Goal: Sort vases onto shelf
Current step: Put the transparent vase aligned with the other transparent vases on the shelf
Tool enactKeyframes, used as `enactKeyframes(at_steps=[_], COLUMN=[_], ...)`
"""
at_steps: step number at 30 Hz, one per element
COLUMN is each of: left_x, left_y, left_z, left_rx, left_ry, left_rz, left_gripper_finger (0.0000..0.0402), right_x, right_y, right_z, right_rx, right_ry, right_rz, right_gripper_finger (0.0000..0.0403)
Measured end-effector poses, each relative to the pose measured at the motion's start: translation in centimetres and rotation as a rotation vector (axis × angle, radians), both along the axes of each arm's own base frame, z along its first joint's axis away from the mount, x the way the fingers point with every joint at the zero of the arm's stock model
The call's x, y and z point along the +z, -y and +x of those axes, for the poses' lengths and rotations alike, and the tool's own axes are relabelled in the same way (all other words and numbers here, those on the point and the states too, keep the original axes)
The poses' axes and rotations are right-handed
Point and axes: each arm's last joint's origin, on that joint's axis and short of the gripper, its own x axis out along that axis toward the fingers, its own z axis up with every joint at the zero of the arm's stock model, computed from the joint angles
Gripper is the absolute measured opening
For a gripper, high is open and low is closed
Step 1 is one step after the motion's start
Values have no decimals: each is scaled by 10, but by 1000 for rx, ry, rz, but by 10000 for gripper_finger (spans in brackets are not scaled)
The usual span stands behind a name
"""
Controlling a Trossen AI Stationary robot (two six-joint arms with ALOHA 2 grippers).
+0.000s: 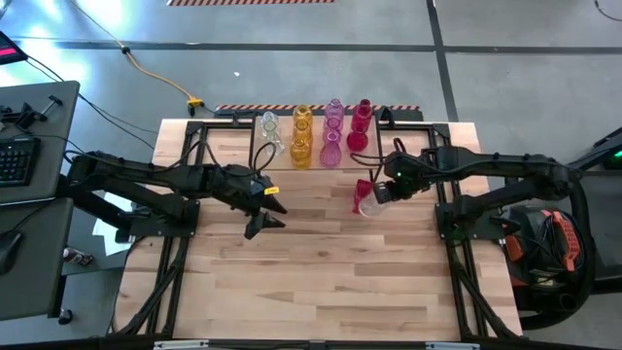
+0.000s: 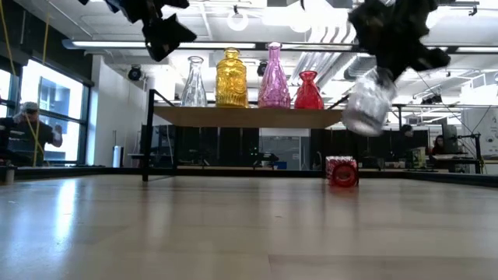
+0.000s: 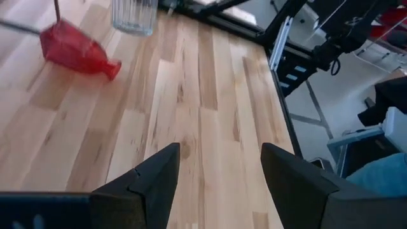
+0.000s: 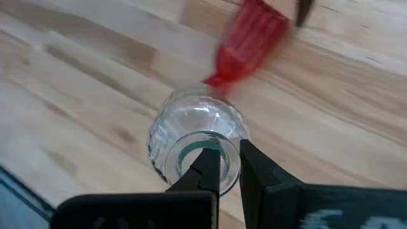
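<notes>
On the shelf (image 1: 309, 115) at the table's far edge stand a clear vase (image 1: 269, 130), amber vases (image 1: 301, 138), pink vases (image 1: 332, 131) and red vases (image 1: 360, 124). My right gripper (image 4: 226, 156) is shut on another clear vase (image 2: 366, 103), held in the air about level with the shelf top (image 2: 249, 117). Beneath it a small red vase (image 2: 342, 173) lies on its side on the table. My left gripper (image 3: 219, 159) hovers open over the table's middle left (image 1: 267, 219), with nothing between its fingers. My right gripper pinches the clear vase's mouth rim (image 4: 233, 147), one finger (image 4: 206, 168) inside the neck and the other (image 4: 257, 173) outside. The fingers come from above, slanting down. The vase hangs below them, tilted, lifted clear of the table.
Bare planks (image 1: 321, 282) stretch over the table's near half. A desk with a keyboard (image 1: 15, 160) stands off the left edge, and a yellow cable (image 1: 155, 73) lies on the floor behind. A person (image 2: 31, 132) sits far off in the room.
</notes>
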Motion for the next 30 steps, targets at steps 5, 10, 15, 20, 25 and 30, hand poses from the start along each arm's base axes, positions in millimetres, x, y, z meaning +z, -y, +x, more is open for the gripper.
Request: enactKeyframes(at_steps=[5,10,15,20,25,30], left_x=[4,9,14,14,14,14], left_y=[0,0,4,9,11,11], left_z=[2,5,6,6,6,6], left_rx=[-10,7,-7,-24,-35,-35], left_ry=[53,99,149,155,155,154], left_rz=[16,-19,-29,-30,-31,-30], left_gripper_finger=[213,213,213,213,213,213], right_x=[25,46,60,74,80,76], right_y=[-19,-38,-49,-55,-59,-63], right_z=[20,53,91,125,151,171], right_rx=[28,97,211,322,402,463], right_ry=[96,154,177,224,238,224], right_rz=[-19,-51,-107,-125,-127,-102], right_gripper_finger=[5,5,5,5,5,5])
